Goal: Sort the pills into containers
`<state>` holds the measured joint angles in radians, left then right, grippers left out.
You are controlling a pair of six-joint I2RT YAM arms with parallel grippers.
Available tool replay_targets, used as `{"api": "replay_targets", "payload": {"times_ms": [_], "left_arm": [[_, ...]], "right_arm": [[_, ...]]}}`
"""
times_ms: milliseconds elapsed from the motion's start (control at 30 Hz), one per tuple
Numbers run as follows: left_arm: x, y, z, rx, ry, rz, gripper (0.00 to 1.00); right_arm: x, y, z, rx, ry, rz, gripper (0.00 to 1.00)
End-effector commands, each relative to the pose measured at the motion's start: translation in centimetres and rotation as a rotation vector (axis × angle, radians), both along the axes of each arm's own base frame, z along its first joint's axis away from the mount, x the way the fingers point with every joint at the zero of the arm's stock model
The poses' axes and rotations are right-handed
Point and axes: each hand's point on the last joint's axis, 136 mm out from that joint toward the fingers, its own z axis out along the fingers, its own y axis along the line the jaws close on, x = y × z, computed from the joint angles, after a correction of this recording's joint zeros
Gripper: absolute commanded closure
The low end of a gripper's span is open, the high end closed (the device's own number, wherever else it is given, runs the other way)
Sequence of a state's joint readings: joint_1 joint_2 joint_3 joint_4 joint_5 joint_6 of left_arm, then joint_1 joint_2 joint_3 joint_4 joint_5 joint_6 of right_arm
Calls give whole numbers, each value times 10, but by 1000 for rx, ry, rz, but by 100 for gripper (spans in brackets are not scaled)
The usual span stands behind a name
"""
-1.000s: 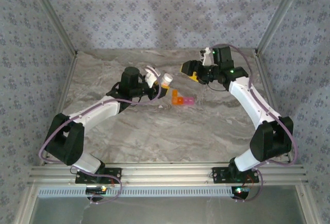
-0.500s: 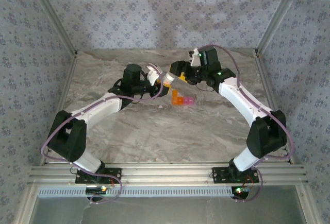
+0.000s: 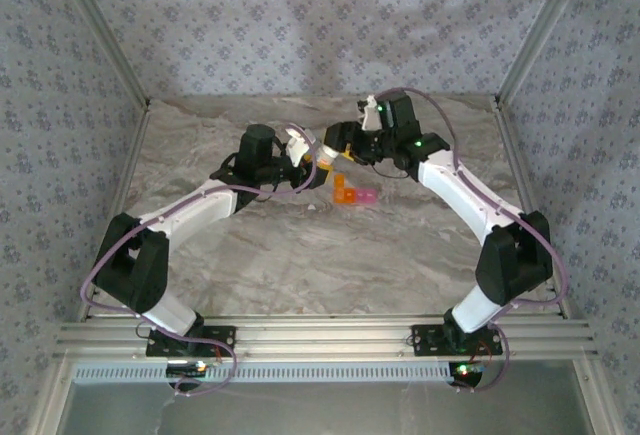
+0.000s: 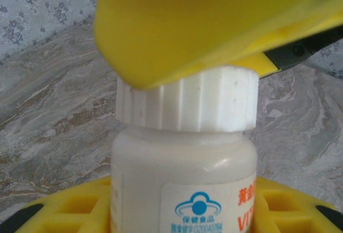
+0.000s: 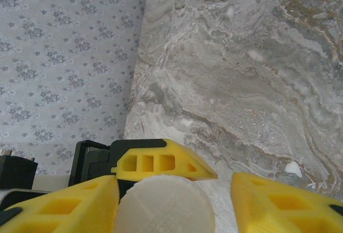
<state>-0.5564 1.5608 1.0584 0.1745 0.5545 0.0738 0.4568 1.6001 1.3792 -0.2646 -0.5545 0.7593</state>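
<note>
My left gripper is shut on a small white bottle, holding it by the body above the table. My right gripper has come over its ribbed white cap. In the right wrist view the cap sits between my right gripper's fingers; the left finger touches it and a gap shows on the right side. The containers, joined orange and pink compartments, lie on the table just below the bottle. The pills are hidden.
The marble tabletop is walled by patterned panels with metal frame posts at the back corners. Both arms meet near the table's far middle.
My right gripper has moved slightly left to the bottle's cap and its jaws have narrowed around it. The left arm holds the bottle nearly still.
</note>
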Motion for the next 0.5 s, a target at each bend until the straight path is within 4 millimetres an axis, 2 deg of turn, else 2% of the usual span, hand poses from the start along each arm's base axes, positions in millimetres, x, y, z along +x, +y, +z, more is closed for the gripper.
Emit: {"api": "replay_targets", "payload": {"times_ms": [0,300,367,467], "left_arm": [[1,-6,16,-36,-14,-25,100],[0,-6,19,-46,-10,-28,100],[-3,-5,25,-77,-2,-41,100],[-5,-3,39,-162,27,-70,100]], "right_arm": [[1,8,5,5,-16,22,47],[-5,7,-5,-38,-59,76,63],[-5,7,-2,-35,-151,132,66],[-16,9,1,-9,-312,274,64]]}}
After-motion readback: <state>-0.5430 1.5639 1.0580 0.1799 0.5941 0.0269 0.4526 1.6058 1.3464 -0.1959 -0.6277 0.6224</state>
